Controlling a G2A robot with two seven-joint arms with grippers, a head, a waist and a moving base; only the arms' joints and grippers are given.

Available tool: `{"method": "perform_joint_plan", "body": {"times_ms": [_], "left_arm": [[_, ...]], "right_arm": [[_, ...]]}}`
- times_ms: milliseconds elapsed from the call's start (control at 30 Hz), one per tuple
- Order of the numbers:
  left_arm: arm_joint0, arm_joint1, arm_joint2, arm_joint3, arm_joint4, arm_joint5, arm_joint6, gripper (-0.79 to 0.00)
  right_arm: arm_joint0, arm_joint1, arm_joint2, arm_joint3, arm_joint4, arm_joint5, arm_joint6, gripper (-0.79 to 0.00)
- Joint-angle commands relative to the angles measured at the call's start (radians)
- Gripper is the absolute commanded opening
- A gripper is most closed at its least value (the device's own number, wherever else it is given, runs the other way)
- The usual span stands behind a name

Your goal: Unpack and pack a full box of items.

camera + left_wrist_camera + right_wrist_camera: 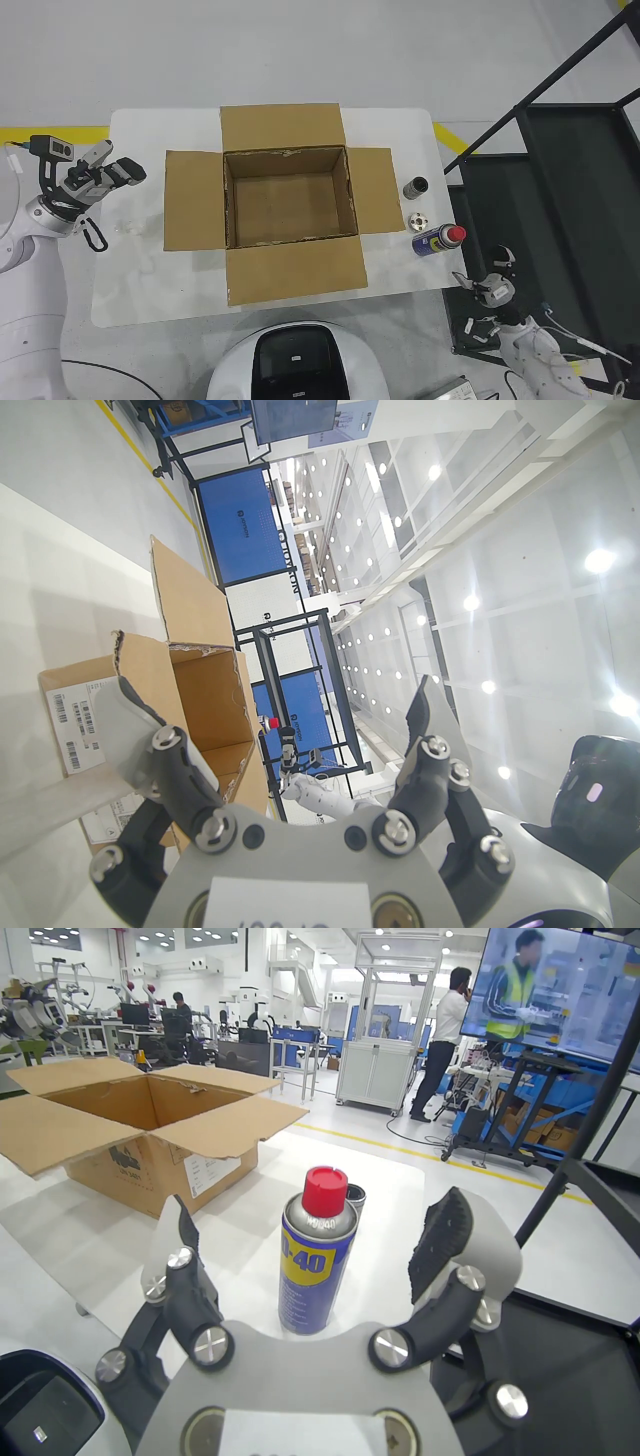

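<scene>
An open cardboard box (290, 195) stands in the middle of the white table (150, 290), all four flaps spread out, and its inside looks bare. Beside its right flap stand a blue spray can with a red cap (438, 238), a small metal disc (419, 219) and a dark cylinder (415, 187). My right gripper (492, 282) hovers open off the table's front right corner. It faces the spray can (316, 1258), which stands just beyond its fingertips, with the dark cylinder (356, 1194) behind. My left gripper (116, 166) is open and holds nothing, raised at the table's left edge and facing the box (210, 705).
A black metal frame with a dark shelf (560, 190) stands close to the table's right side, next to my right arm. The box's flaps (225, 1128) overhang the table around it.
</scene>
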Motion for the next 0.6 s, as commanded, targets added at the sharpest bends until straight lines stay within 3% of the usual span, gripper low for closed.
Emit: {"method": "perform_joint_plan", "body": {"times_ms": [0,100,567], "left_arm": [[0.0,0.0,0.0,0.0,0.0,0.0,0.0,0.0],[0.0,0.0,0.0,0.0,0.0,0.0,0.0,0.0],[0.0,0.0,0.0,0.0,0.0,0.0,0.0,0.0]], "right_arm": [[-0.043,0.008,0.036,-0.074,0.003,-0.015,0.02,0.0],[-0.074,0.012,0.065,-0.145,0.021,-0.026,0.06,0.0],[-0.073,0.012,0.066,-0.144,0.025,-0.023,0.068,0.0]]}}
